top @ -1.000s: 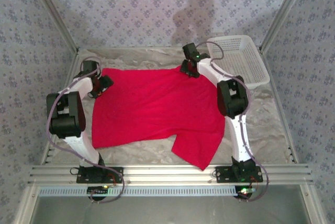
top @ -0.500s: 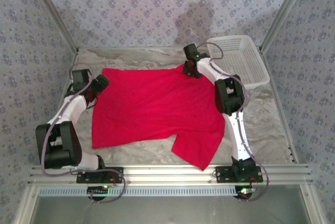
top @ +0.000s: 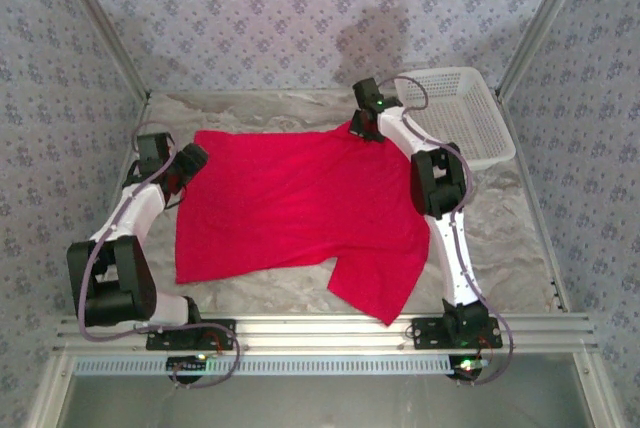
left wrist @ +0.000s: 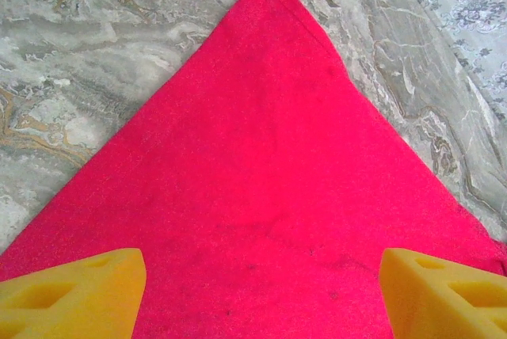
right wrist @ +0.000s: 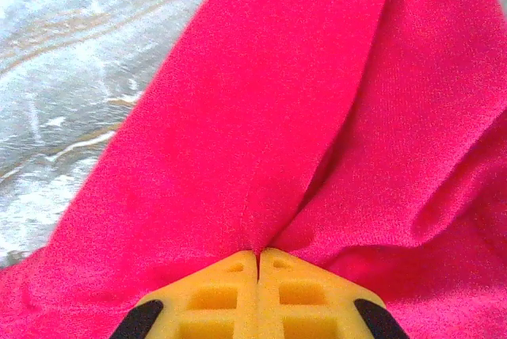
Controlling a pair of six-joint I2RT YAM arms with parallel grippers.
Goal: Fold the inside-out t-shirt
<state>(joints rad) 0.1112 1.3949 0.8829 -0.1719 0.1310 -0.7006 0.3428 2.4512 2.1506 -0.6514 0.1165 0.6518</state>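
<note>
Inside-out t-shirt point(top: 300, 203) spread flat on worktop point(top: 500, 218), long axis running left-right. Right jaws pinched shut on its far-right corner; left jaws wide apart, empty, poised over far-left corner.

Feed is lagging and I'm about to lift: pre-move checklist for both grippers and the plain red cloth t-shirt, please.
1. Right gripper shut on the plain red cloth t-shirt's far edge: ok.
2. Left gripper closed on the far left corner: not ok, jaws open over it.
3. Shirt spread flat on the marbled table: ok.
4. White plastic lattice basket apart from the shirt: ok.
5. Both cloth layers pinched on the right: cannot tell.
</note>
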